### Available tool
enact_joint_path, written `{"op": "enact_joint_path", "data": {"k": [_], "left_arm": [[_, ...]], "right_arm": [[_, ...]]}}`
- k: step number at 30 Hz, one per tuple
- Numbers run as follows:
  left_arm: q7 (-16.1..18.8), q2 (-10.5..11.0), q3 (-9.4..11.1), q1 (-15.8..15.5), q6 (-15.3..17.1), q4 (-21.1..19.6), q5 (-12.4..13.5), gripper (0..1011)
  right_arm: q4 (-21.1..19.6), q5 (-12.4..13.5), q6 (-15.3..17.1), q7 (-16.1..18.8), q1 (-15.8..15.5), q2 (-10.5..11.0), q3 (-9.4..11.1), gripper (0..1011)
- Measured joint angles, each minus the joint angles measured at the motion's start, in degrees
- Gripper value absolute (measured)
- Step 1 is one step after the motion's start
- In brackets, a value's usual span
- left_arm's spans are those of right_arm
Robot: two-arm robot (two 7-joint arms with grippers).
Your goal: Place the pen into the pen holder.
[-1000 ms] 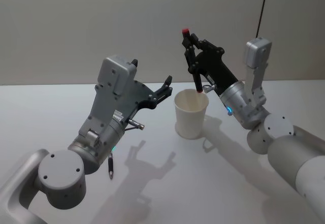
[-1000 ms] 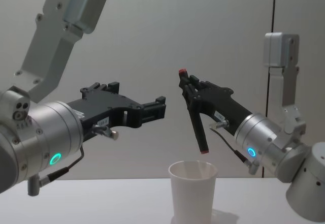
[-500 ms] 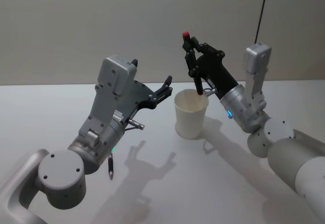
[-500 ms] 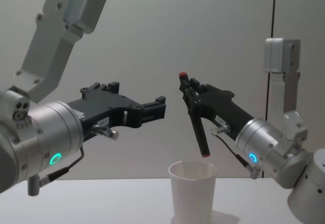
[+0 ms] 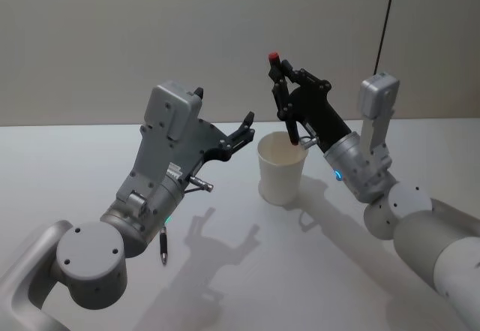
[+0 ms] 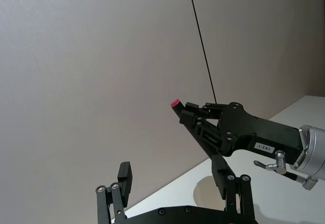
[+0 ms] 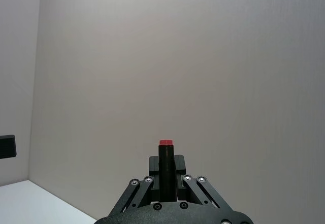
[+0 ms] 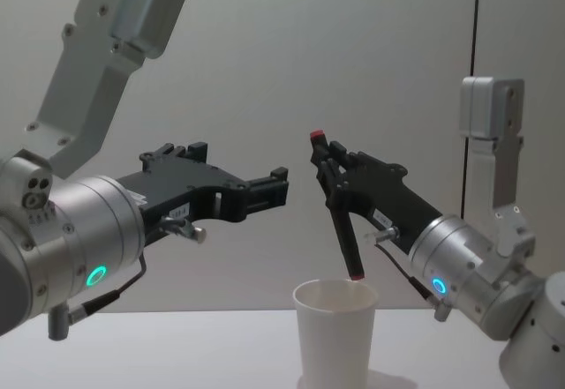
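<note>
My right gripper (image 5: 280, 76) is shut on the pen (image 5: 285, 98), a black stick with red ends, gripping near its upper end. The pen (image 8: 340, 213) hangs nearly upright, slightly tilted, with its lower red tip just above the mouth of the pen holder (image 8: 335, 340). This pen holder (image 5: 281, 172) is a white paper cup standing upright on the table. The right wrist view shows the pen's red top (image 7: 165, 144) between the fingers (image 7: 152, 173). My left gripper (image 5: 246, 124) hovers open and empty to the cup's left, also visible as the left gripper (image 8: 275, 188) in the chest view.
A second dark pen (image 5: 163, 245) lies on the white table (image 5: 67, 166) under my left arm. A plain grey wall (image 5: 150, 31) stands behind the table. In the left wrist view, the right gripper (image 6: 195, 120) with the pen shows beyond my left fingers (image 6: 124, 176).
My right gripper has sunk a little and shifted slightly left, bringing the pen's lower tip down to the cup's mouth. The left arm has not moved.
</note>
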Motion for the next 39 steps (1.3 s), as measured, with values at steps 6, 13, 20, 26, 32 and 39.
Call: {"op": "enact_joint_path", "data": {"k": [6,13,20,26,32,39], "left_arm": [[0.00,0.00,0.00,0.00,0.00,0.00,0.00,1003],[0.00,0.00,0.00,0.00,0.00,0.00,0.00,1003],[0.00,0.00,0.00,0.00,0.00,0.00,0.00,1003],[0.00,0.00,0.00,0.00,0.00,0.00,0.00,1003],[0.00,0.00,0.00,0.00,0.00,0.00,0.00,1003],[0.00,0.00,0.00,0.00,0.00,0.00,0.00,1003]], "right_arm": [[0.17,-0.35,-0.30,-0.23,-0.16,-0.12,0.24,158],[0.28,-0.74,-0.34,-0.68,-0.25,-0.18,0.50,158],[0.36,-1.23,-0.39,-1.34,-0.31,-0.25,0.82,158],[0.39,-1.68,-0.51,-1.75,-0.34,-0.29,1.04,158],[0.43,-2.17,-0.60,-2.12,-0.40,-0.34,1.15,158],[0.48,-2.82,-0.63,-2.58,-0.47,-0.42,1.20,246]]}}
